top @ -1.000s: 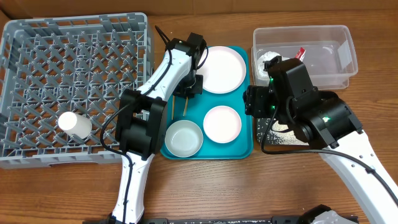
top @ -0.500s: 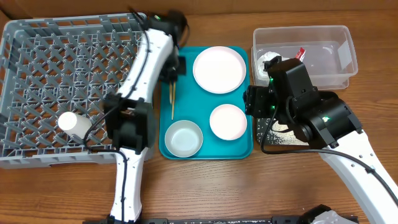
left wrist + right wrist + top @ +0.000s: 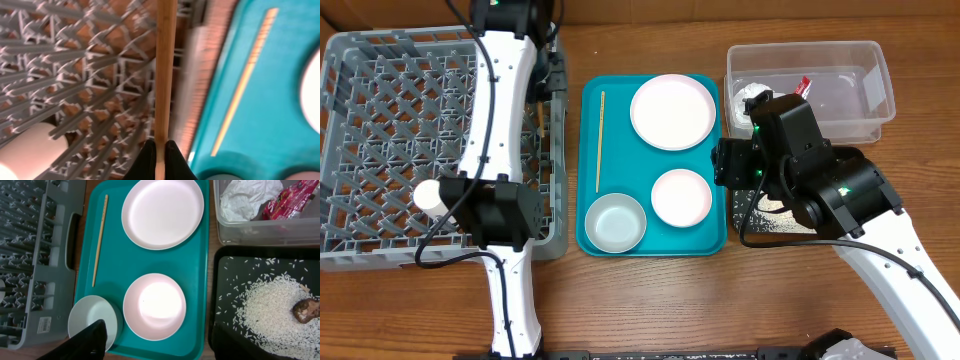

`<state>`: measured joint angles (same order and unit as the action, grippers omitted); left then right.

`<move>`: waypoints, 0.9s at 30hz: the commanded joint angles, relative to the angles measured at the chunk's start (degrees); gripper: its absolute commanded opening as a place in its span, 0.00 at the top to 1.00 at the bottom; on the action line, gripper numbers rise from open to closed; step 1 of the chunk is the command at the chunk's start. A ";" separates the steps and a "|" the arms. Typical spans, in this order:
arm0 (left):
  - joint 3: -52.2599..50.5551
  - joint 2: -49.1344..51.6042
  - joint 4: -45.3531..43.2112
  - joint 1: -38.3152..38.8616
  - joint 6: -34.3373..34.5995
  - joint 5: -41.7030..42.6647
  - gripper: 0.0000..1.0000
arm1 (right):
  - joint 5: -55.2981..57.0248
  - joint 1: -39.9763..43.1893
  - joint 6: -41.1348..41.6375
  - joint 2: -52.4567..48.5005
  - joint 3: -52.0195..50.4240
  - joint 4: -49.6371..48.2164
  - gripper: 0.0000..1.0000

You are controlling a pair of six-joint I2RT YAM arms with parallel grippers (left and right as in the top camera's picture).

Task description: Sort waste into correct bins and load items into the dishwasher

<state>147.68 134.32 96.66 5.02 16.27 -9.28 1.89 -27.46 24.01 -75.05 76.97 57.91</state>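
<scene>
My left gripper (image 3: 160, 150) is shut on a wooden chopstick (image 3: 165, 65) and holds it above the right side of the grey dish rack (image 3: 380, 60); in the overhead view it is at the rack's far right corner (image 3: 550, 75). The second chopstick (image 3: 600, 140) lies on the teal tray (image 3: 715, 240) with the plate (image 3: 672, 111), a pinkish bowl (image 3: 680, 197) and a pale bowl (image 3: 615, 222). The white cup (image 3: 438, 197) lies in the rack. My right gripper (image 3: 160, 345) is open and empty by the tray's right edge.
The clear tub (image 3: 875, 60) at the back right holds the red wrapper (image 3: 292, 202) and the paper wad (image 3: 247, 197). The black tray (image 3: 225, 280) beside the teal tray holds rice (image 3: 270, 305) and a brown scrap (image 3: 306, 309). My right arm covers most of it from overhead.
My left arm has lifted one chopstick off the teal tray and carried it back and left over the rack's right wall. The right arm has not moved.
</scene>
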 commanded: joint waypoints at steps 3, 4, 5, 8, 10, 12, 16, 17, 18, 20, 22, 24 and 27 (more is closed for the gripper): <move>-8.22 -0.59 0.02 -1.38 -1.90 -2.34 0.96 | 0.39 0.11 0.46 -0.04 0.33 -0.20 0.31; -9.94 -0.59 -0.79 -1.44 -1.92 -2.29 0.96 | 0.39 0.11 0.46 -0.04 0.33 -0.20 0.31; -12.11 -0.59 -2.56 -1.46 -1.97 -1.77 0.96 | 0.39 0.11 0.46 -0.04 0.33 -0.22 0.32; -14.49 -0.59 -4.96 -1.29 -1.95 -1.64 0.96 | 0.39 0.11 0.46 -0.09 0.33 -0.31 0.32; -14.91 -0.59 -5.62 -1.22 -1.92 -1.64 0.95 | 0.39 0.11 0.46 -0.15 0.33 -0.28 0.32; -14.93 -0.59 -5.64 -1.25 -2.29 -1.79 0.94 | 0.37 0.11 0.46 -0.20 0.33 -0.31 0.31; -15.34 -0.59 -5.92 -1.29 -7.89 -1.81 0.95 | 0.37 0.11 0.48 -0.20 0.33 -0.31 0.32; -15.39 -0.57 -5.92 -1.29 -8.66 -1.81 0.96 | 0.37 0.11 0.48 -0.20 0.33 -0.31 0.31; -15.41 -0.59 -5.97 -1.29 -8.68 -1.62 0.96 | 0.37 0.11 0.48 -0.20 0.33 -0.31 0.32; -15.65 -0.59 -6.36 -1.29 -8.85 -1.11 0.95 | 0.37 0.11 0.46 -0.20 0.33 -0.33 0.32; -16.50 -0.59 -6.97 -1.05 -8.83 -0.92 0.91 | 0.37 0.11 0.48 -0.20 0.33 -0.33 0.31; -18.16 -0.59 -8.15 -0.87 -8.79 -1.01 0.88 | 0.37 0.11 0.48 -0.20 0.33 -0.33 0.31; -20.98 -0.59 -9.99 -0.87 -8.09 -0.98 0.89 | -0.22 0.11 0.48 -0.20 0.33 -0.31 0.32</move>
<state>129.80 134.39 87.72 3.42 8.78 -10.33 1.89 -27.46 24.03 -75.18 76.97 57.95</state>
